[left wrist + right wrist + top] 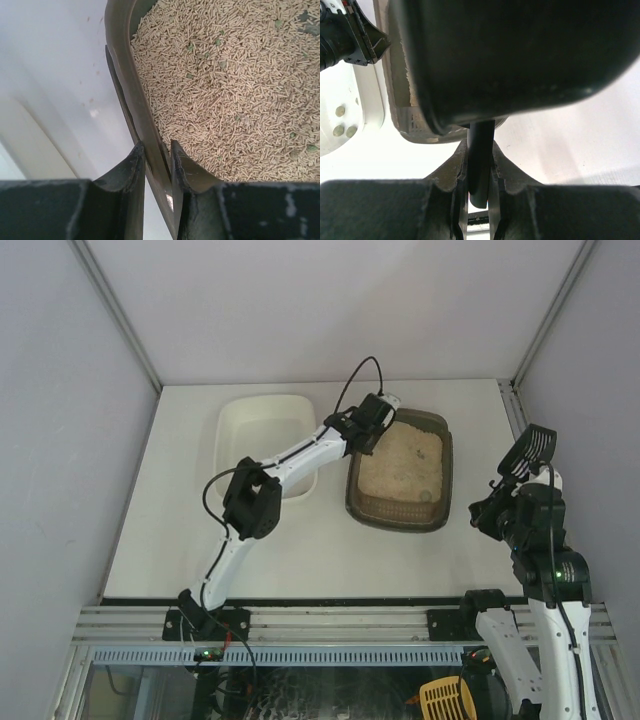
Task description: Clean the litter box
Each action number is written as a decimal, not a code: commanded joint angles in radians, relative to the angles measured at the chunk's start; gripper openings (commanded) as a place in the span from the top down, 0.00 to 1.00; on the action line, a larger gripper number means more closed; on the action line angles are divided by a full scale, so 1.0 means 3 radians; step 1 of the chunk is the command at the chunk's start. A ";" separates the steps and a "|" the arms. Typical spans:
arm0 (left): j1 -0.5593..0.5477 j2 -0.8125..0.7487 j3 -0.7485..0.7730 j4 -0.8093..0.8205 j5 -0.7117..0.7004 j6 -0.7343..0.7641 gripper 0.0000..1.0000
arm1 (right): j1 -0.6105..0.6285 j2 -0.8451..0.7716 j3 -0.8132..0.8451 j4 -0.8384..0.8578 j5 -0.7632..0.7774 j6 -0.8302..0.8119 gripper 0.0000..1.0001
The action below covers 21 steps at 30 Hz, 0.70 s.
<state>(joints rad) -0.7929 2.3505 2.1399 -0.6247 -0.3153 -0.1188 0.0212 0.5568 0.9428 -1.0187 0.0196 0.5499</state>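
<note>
Beige pellet litter (230, 90), short cylindrical sticks flecked with a few greenish grains, fills the litter box (448, 475). The box is a dark brown-grey plastic tray with rounded corners and a thick, smooth rim. It rests flat on the matte white table (300, 560).

Your left gripper (156, 150) is clamped on the box's rim at its far left corner. One black finger is outside the wall and the other is inside, just above the litter.

Just beside the box's left wall lies a white tub (225, 430), rectangular, glossy and soft-cornered.

Your right gripper (480, 155) hangs well off the box's right side, raised above the table. It is pinched tight on the round dark handle of a black scoop (535, 445). From above you can see the scoop's slotted, comb-like head. From the right wrist its smooth curved underside fills most of the view.

Past the box's left edge in that wrist view, three small roundish lumps (342, 122) sit in the tub. They may be clumps, but the view is too washed out to tell.
</note>
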 commanded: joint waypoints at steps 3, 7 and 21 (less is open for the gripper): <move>-0.0057 -0.0028 0.0406 0.0123 0.0755 0.1938 1.00 | -0.0070 -0.0004 -0.0029 0.0137 0.0066 -0.0067 1.00; -0.0164 -0.0012 0.0440 0.0145 0.0926 0.2847 1.00 | -0.0079 0.0054 -0.0027 0.0092 0.0127 -0.0022 1.00; -0.0349 0.0107 0.0621 -0.0342 0.2628 0.5181 1.00 | -0.0090 0.0111 0.0030 -0.0166 0.0617 0.0293 1.00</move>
<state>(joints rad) -0.8917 2.4027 2.2196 -0.6624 0.2344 1.1091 -0.0002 0.6094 0.9337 -1.0634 0.1307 0.5922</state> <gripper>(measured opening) 0.260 0.126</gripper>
